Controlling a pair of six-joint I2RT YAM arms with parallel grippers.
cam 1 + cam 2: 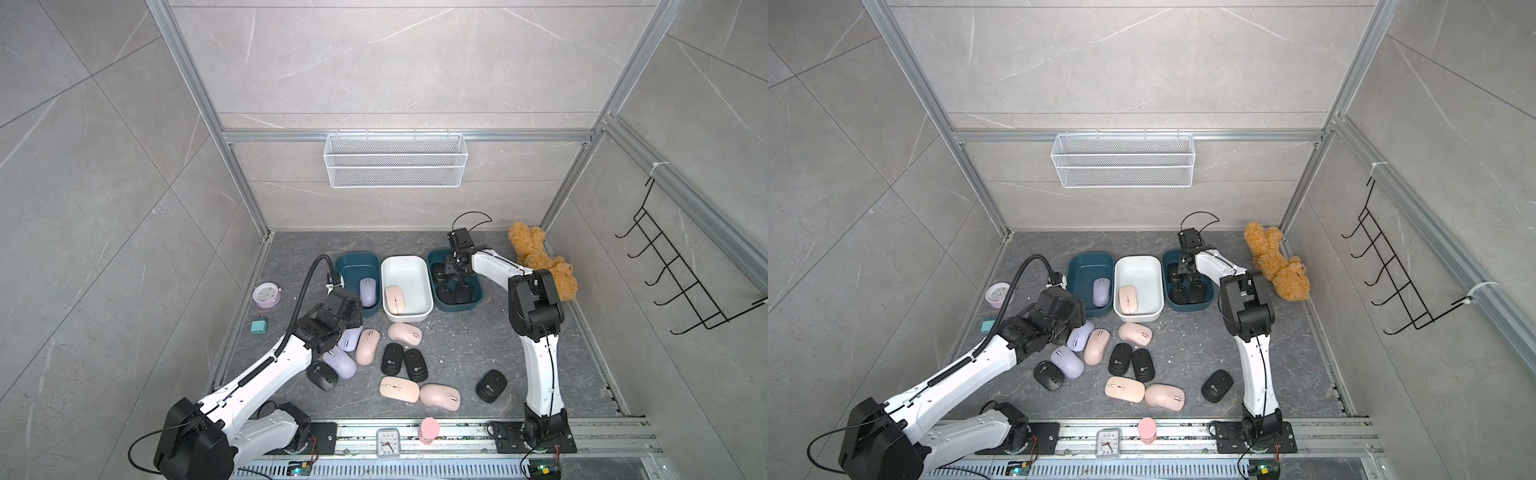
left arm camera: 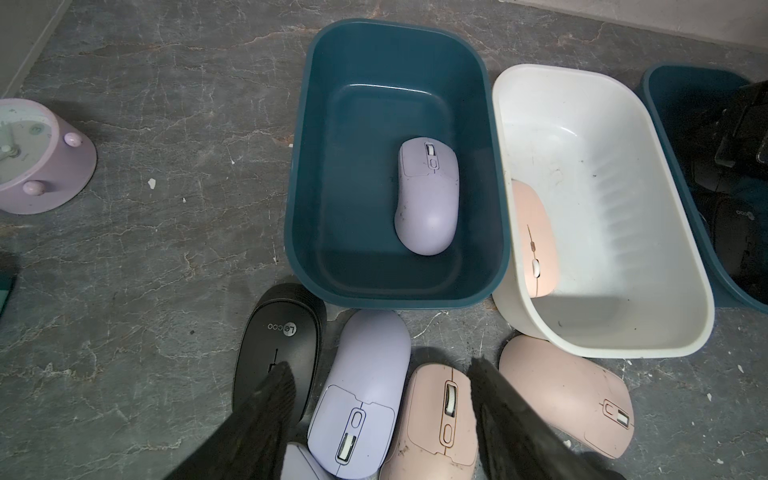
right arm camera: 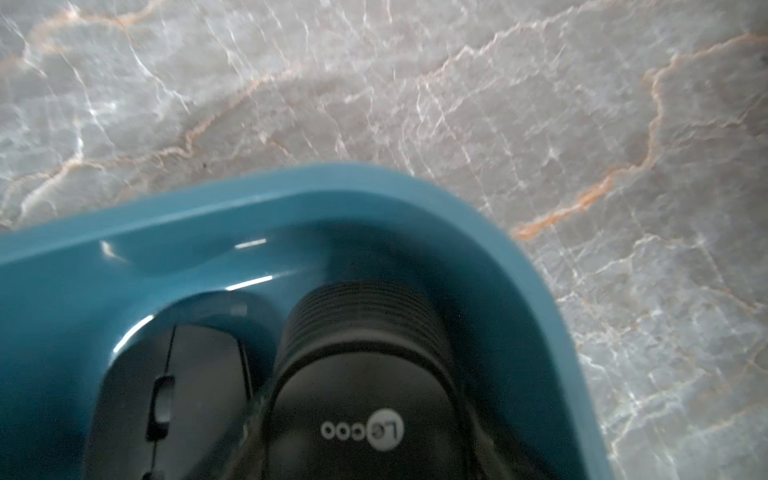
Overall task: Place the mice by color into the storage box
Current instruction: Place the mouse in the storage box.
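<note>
Three storage boxes stand in a row. The left teal box (image 1: 357, 259) holds one lavender mouse (image 1: 368, 292). The white box (image 1: 405, 261) holds one pink mouse (image 1: 395, 299). Several black mice (image 1: 445, 293) lie in the right teal box (image 1: 478, 297). My right gripper (image 3: 361, 415) hangs inside that box, shut on a black mouse (image 3: 361, 374). Loose on the floor in front lie lavender (image 1: 340, 361), pink (image 1: 404, 333) and black mice (image 1: 392, 358). My left gripper (image 2: 380, 363) is open above a lavender mouse (image 2: 361, 374) and a pink mouse (image 2: 440, 419).
A round lavender alarm clock (image 1: 266, 294) and a small teal block (image 1: 259, 326) sit by the left wall. A brown teddy bear (image 1: 540, 259) leans in the back right corner. A pink cup (image 1: 429, 430) and a small clock (image 1: 387, 443) stand on the front rail.
</note>
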